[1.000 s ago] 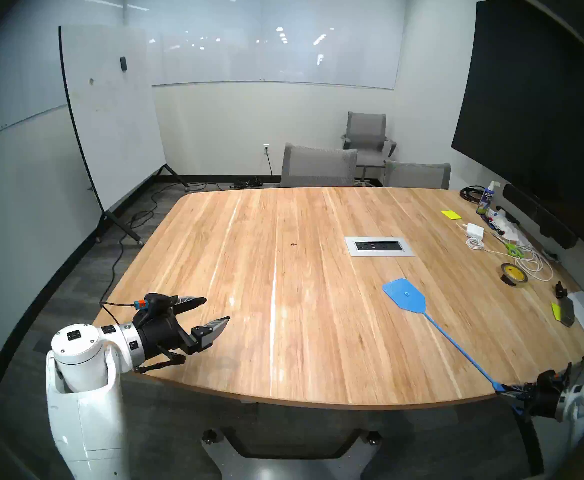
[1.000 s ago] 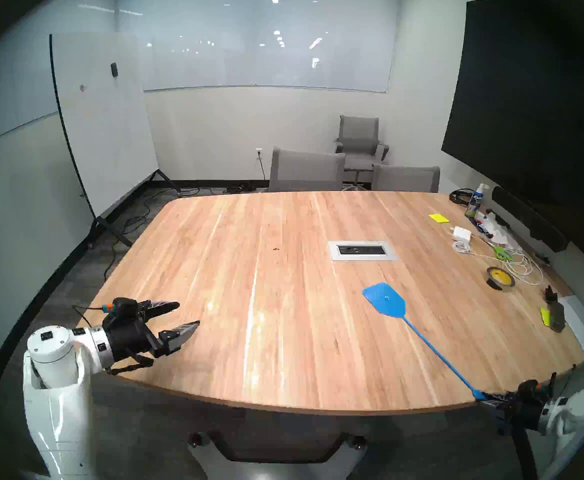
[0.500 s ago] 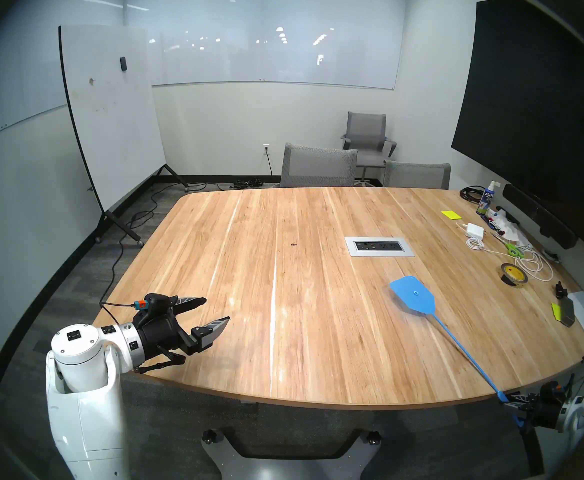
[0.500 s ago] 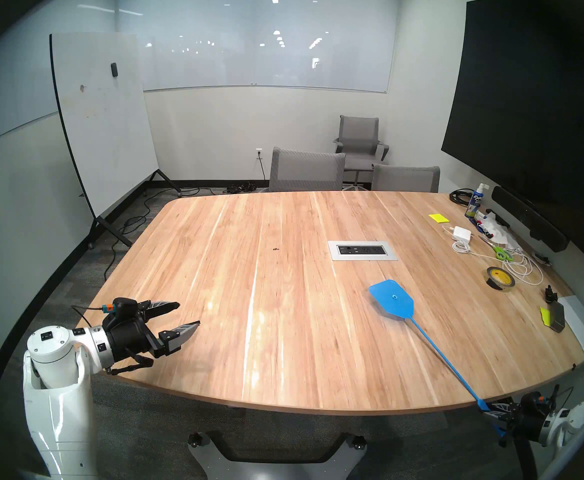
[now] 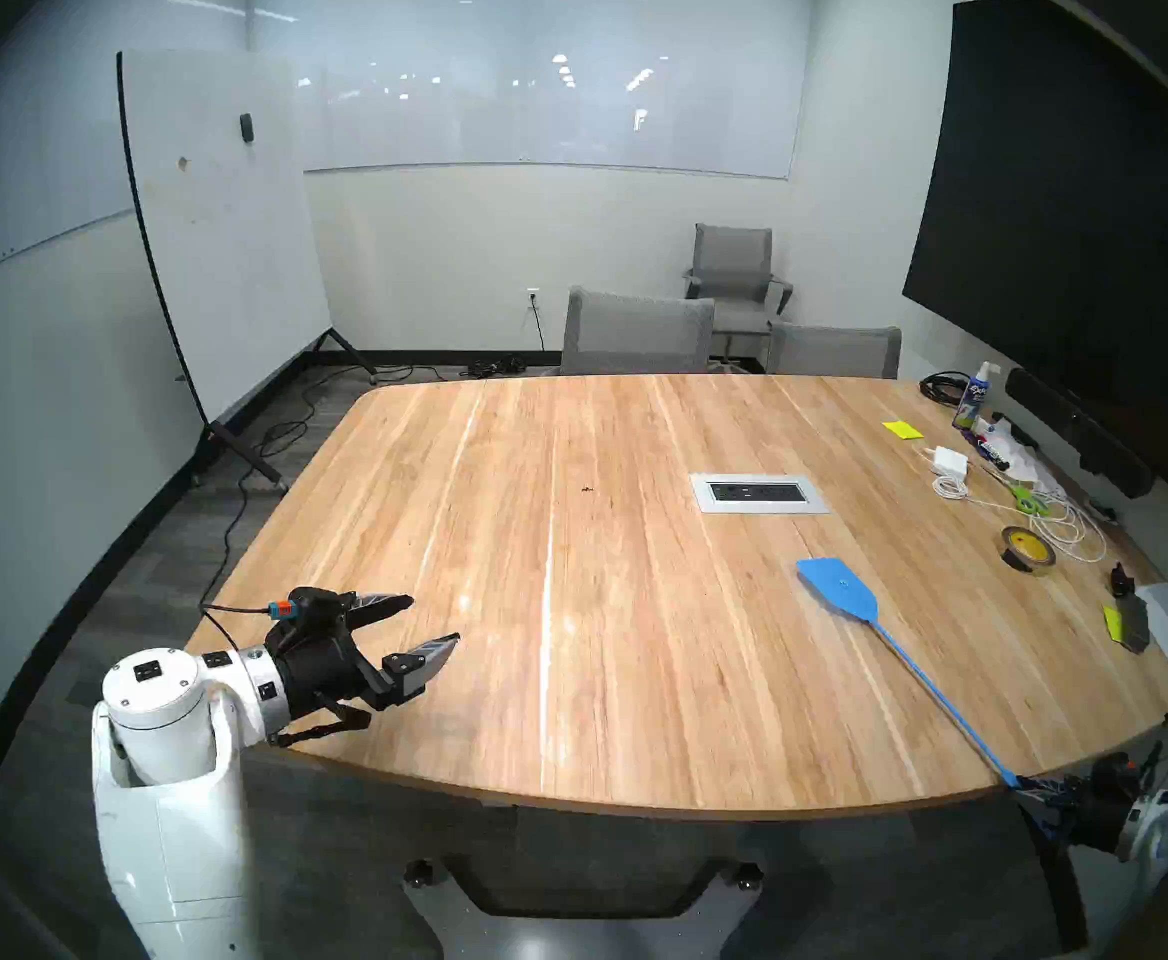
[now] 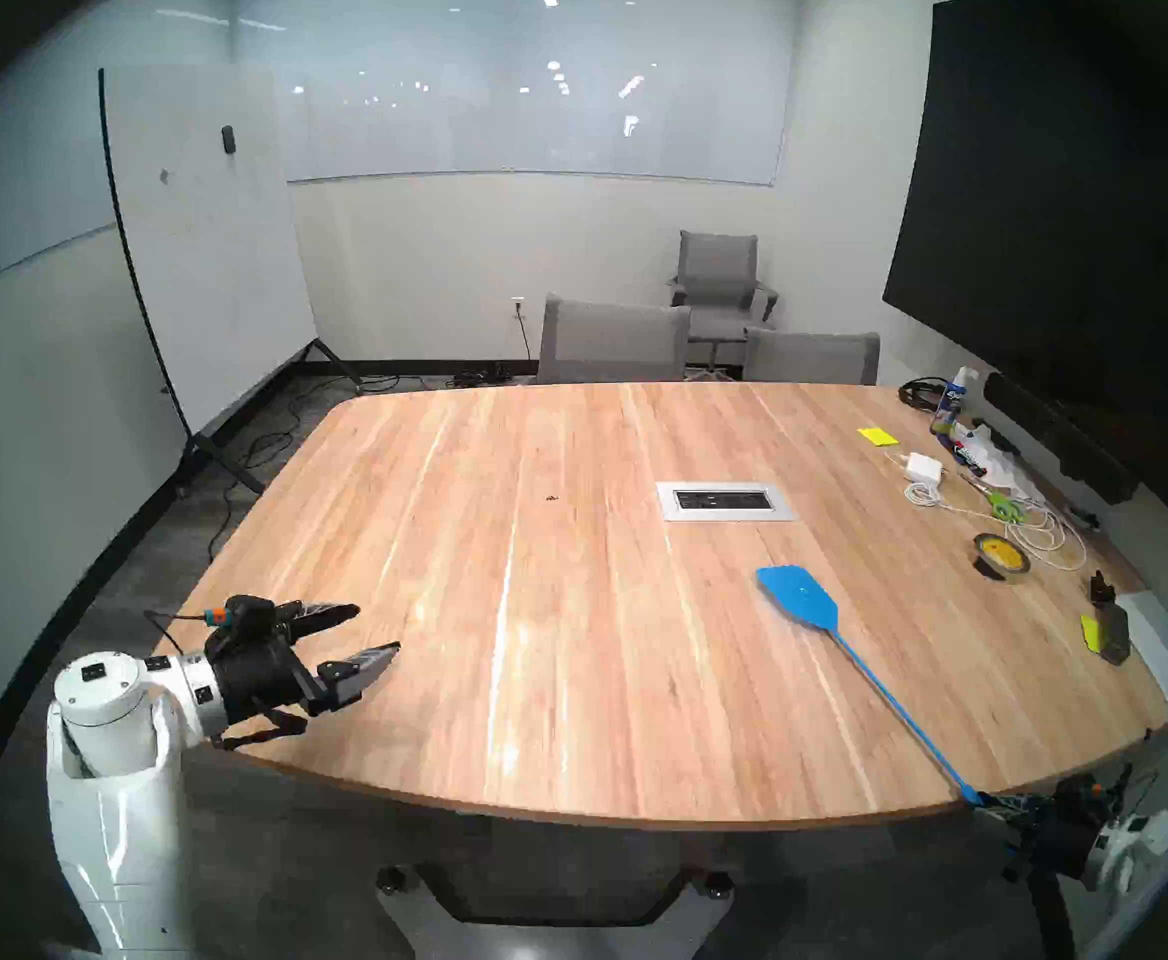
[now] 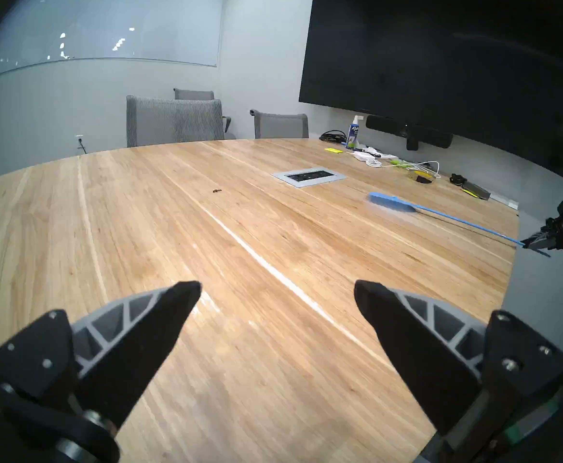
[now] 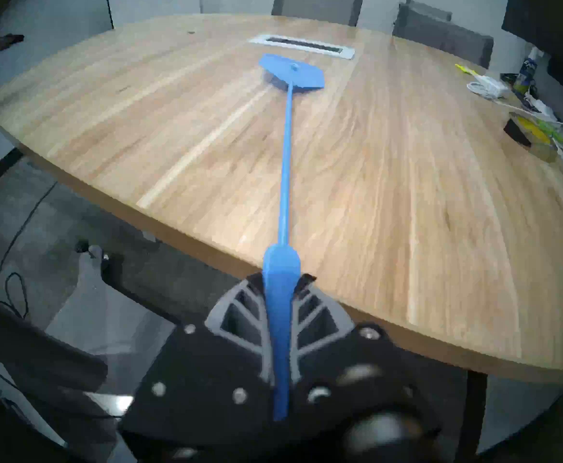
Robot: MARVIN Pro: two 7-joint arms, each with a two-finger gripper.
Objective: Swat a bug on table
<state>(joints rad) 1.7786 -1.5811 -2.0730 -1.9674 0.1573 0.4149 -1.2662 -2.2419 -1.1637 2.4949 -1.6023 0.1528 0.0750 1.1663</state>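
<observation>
A large light-wood plank table [image 5: 567,626] with rounded corners fills most of the head view. Behind it stand grey mesh chairs [image 5: 636,332], a rolling whiteboard [image 5: 220,231] at the left and a big dark wall screen [image 5: 1066,196] at the right.

The left arm [image 5: 165,764], white with a black wrist, reaches over the near left edge of the table. The left gripper [image 5: 432,622] hangs above the wood with its two dark fingers spread wide apart and nothing between them.

At the near right corner, just off the table edge, the right gripper [image 5: 1031,784] is pinching the grip of a blue fly swatter [image 5: 837,588]. The right wrist view shows its fingers [image 8: 240,315] pressed against both sides of the blue grip. The swatter's thin shaft runs diagonally toward the table's middle, and its flat head lies low over the wood; whether the head touches the surface cannot be told.

A silver rectangular outlet panel [image 5: 760,492] is set into the table beyond the swatter head. Along the far right side lie a roll of tape [image 5: 1026,548], white cables [image 5: 1066,529], a white charger [image 5: 949,461], green scissors [image 5: 1026,498], yellow sticky notes [image 5: 902,429] and a spray bottle [image 5: 972,397].

The bug [image 5: 588,489], a tiny dark speck, sits on bare wood left of the outlet panel, well apart from the swatter head and from both grippers.
</observation>
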